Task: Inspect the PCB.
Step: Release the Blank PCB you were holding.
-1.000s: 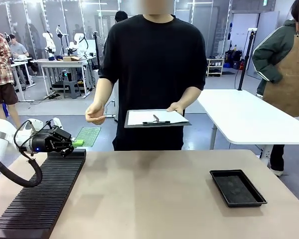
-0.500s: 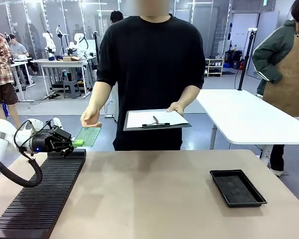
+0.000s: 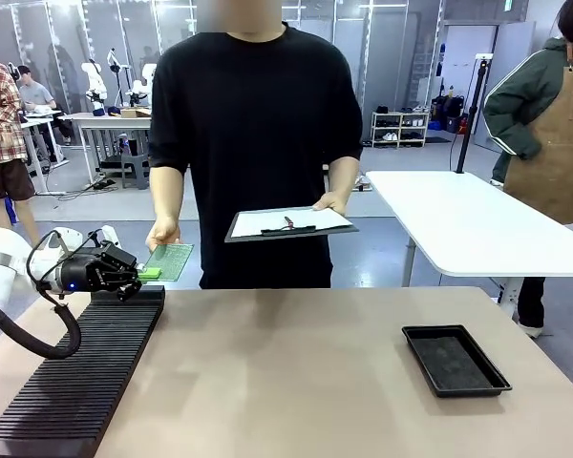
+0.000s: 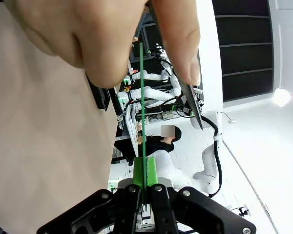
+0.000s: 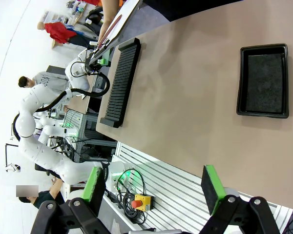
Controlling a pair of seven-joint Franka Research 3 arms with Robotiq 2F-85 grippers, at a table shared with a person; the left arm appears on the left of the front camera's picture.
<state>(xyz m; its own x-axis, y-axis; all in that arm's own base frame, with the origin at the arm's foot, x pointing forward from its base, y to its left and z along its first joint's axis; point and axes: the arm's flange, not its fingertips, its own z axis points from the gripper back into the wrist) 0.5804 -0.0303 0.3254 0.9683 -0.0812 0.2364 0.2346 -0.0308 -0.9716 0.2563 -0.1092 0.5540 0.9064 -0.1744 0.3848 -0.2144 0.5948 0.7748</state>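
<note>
In the front view, the left end effector sits at the far left of the table, just above the far end of a black slotted rack. Its green pads are clamped on the near edge of the PCB. The board is held in the air just past the table's far edge, with its speckled face turned up. The person's hand meets the board's far left corner. Their other hand carries a clipboard with white paper. A shallow black tray lies on the right side of the table, well apart from the board.

In the left wrist view, the PCB shows edge-on as a thin green line rising from the left end effector, whose pads are pressed together on it. At the top, the person's hand has a thumb on one side of the board's far end and fingers on the other.

In the right wrist view, the right end effector has its green pads wide apart and grips nothing. It hangs above the near side of the table. The tray and the rack both lie on the tabletop beyond it.
</note>
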